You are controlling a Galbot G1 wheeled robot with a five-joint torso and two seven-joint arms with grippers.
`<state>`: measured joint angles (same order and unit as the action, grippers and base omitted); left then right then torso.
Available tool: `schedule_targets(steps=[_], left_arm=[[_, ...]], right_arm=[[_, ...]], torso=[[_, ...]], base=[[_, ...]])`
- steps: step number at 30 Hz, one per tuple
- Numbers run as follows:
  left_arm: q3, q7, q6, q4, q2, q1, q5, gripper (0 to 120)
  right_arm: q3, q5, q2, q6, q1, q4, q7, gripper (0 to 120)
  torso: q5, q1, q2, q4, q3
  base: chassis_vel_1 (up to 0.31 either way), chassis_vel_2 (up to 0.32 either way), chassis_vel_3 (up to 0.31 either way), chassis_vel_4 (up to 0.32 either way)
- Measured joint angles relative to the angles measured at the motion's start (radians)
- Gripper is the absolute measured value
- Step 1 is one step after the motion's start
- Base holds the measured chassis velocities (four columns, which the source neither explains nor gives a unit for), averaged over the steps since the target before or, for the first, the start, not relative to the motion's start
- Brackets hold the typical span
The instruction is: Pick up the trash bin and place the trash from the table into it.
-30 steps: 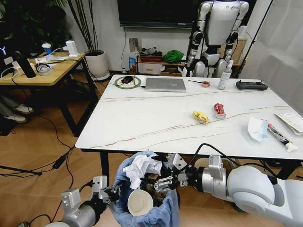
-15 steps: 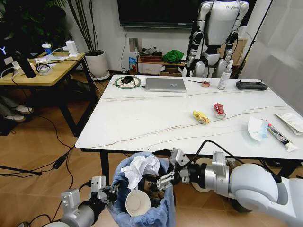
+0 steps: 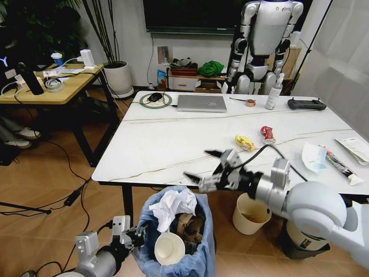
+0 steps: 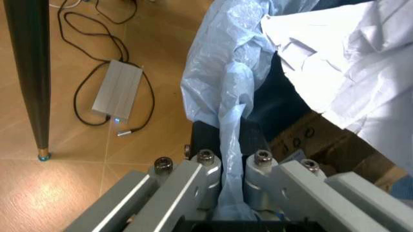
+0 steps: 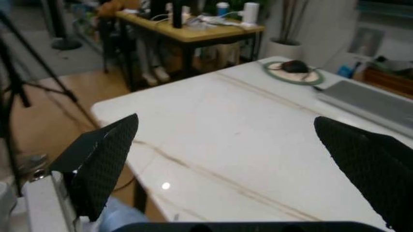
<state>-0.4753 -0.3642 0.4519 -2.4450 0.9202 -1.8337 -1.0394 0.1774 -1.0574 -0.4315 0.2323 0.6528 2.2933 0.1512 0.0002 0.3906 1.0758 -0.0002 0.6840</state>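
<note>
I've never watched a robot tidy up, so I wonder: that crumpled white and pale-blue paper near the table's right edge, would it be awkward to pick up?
Probably light and floppy: the paper lies creased and loosely folded on the table, so it may bend or slide rather than lift cleanly. It looks unlikely to roll, and the right gripper, open above the table's front edge, seems wide enough.

Warm wood floor (image 3: 52, 173) is running under everything, with black cables (image 3: 63, 167) snaking across it and a small silver power brick (image 4: 117, 94) lying there. A light-wood desk (image 3: 49, 86) is standing off by a white wall (image 3: 130, 40), beside a tall plant in a white pot (image 3: 118, 78). A dark TV (image 3: 190, 14) is hanging above a low cluttered shelf (image 3: 190, 78). A white humanoid robot (image 3: 265, 40) is standing idle at the back.
</note>
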Motion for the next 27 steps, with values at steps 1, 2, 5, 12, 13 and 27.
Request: schedule_targets(steps=[1, 2, 5, 12, 13, 27], left_arm=[[0.000, -0.002, 0.000, -0.001, 0.000, -0.002, 0.000, 0], [0.000, -0.002, 0.000, -0.001, 0.000, -0.003, 0.000, 0], [-0.001, -0.004, 0.000, -0.003, -0.001, -0.009, 0.000, 0], [-0.006, -0.004, 0.000, -0.013, 0.002, -0.020, 0.000, 0], [-0.009, -0.004, 0.000, -0.015, 0.002, -0.022, 0.000, 0], [-0.021, -0.004, -0.002, -0.028, 0.005, -0.034, 0.000, 0]], right_arm=[[-0.008, -0.003, -0.012, 0.004, -0.005, -0.016, 0.034, 100], [-0.011, -0.006, -0.019, 0.009, -0.009, -0.026, 0.057, 100], [-0.017, -0.023, -0.041, 0.036, -0.031, -0.083, 0.142, 100], [-0.007, -0.056, -0.092, 0.057, -0.071, -0.238, 0.184, 100], [-0.004, -0.060, -0.101, 0.061, -0.076, -0.270, 0.184, 100], [0.038, -0.022, -0.147, 0.080, -0.094, -0.523, 0.102, 100]], torso=[[0.0000, 0.000, 0.000, 0.0001, 0.000], [0.0000, 0.000, 0.000, 0.0002, 0.000], [-0.0001, 0.000, 0.000, 0.0002, 0.000], [0.0000, 0.000, 0.000, 0.0002, 0.000], [0.0000, 0.000, 0.000, 0.0002, 0.000], [-0.0001, 0.000, 0.000, 0.0001, 0.000]], base=[[0.000, 0.000, 0.000, 0.000], [0.000, 0.000, 0.000, 0.000], [0.000, 0.000, 0.000, 0.000], [0.000, 0.000, 0.000, 0.000], [0.000, 0.000, 0.000, 0.000], [0.000, 0.000, 0.000, 0.000]])
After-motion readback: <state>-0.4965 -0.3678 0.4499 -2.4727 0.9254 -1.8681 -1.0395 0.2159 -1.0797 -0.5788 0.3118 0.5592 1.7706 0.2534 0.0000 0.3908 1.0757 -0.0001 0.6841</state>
